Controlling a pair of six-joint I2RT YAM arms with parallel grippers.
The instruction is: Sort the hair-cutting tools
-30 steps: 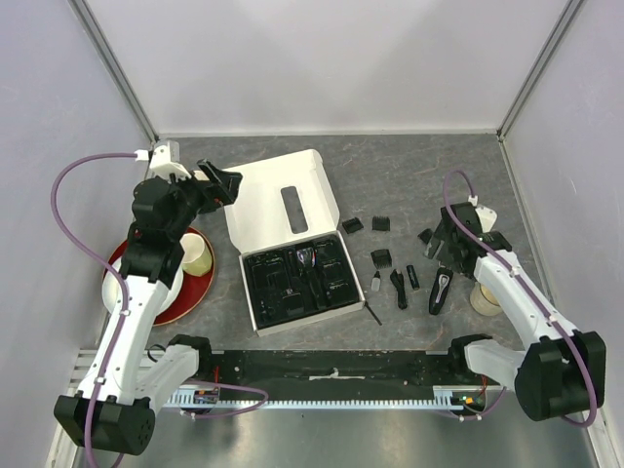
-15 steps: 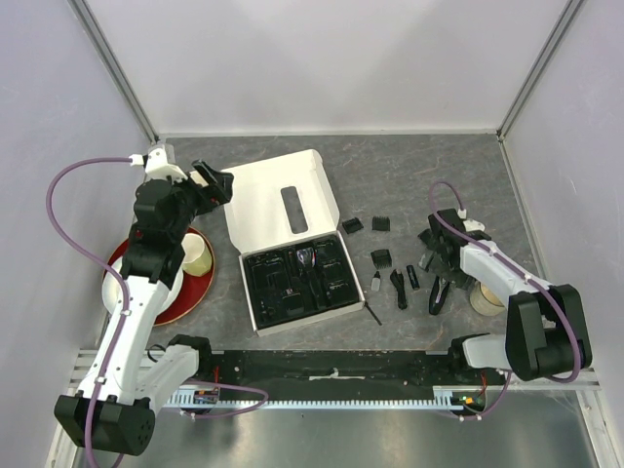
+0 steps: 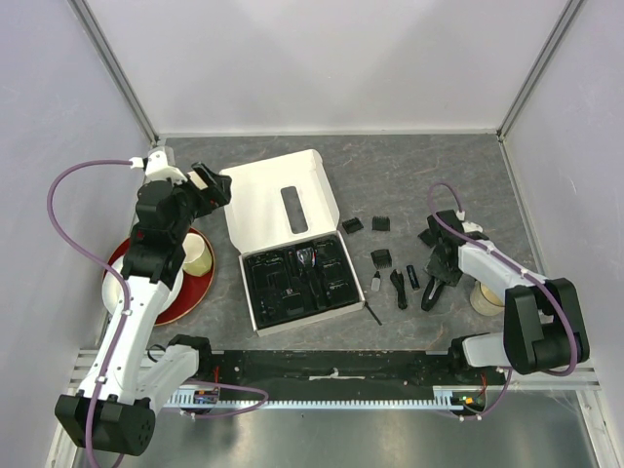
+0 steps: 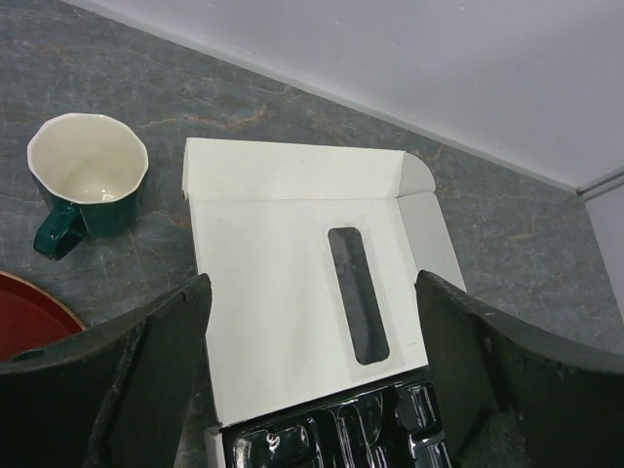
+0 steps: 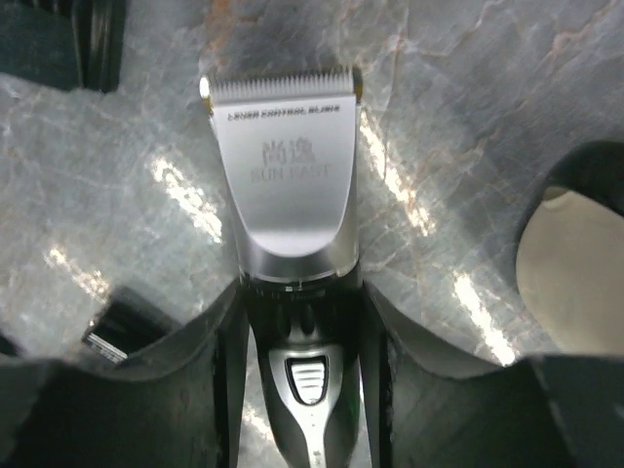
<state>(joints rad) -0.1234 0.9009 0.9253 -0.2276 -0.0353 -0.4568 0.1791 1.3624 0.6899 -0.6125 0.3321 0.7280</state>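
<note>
Right pincer point(image 5: 302, 304): a second ago it hung above the desk point(image 3: 409, 175) with its fingers spread wide and the clipper point(image 5: 283, 175) lying uncovered below it. Half a second ago it had dropped over the clipper. Now it sits low and narrowed, and in the wrist view both fingers point(image 5: 226, 336) press the black flanks of the body just behind the silver blade head. Jaws are about half closed, clamped on the clipper. The clipper lies flat on the desk, with its blade head sticking out ahead of the fingertips and its switch between them. One comb guard point(image 5: 68, 44) lies ahead of the pincer and to its left, apart from the blade. A small black piece point(image 5: 122, 327) lies just outside the left finger; what it is cannot be told. The cream mug point(image 5: 570, 253) stands just outside the right finger. Left pincer point(image 4: 312, 292): little changed, only turned slightly. Its jaws are wide apart and hold nothing. It hovers over the open flap of the white box point(image 4: 283, 283), with the black tray point(image 4: 341, 439) at its near edge. A green mug point(image 4: 83, 175) stands outside its left finger, and the red plate point(image 4: 24, 312) is nearer still on that side.
</note>
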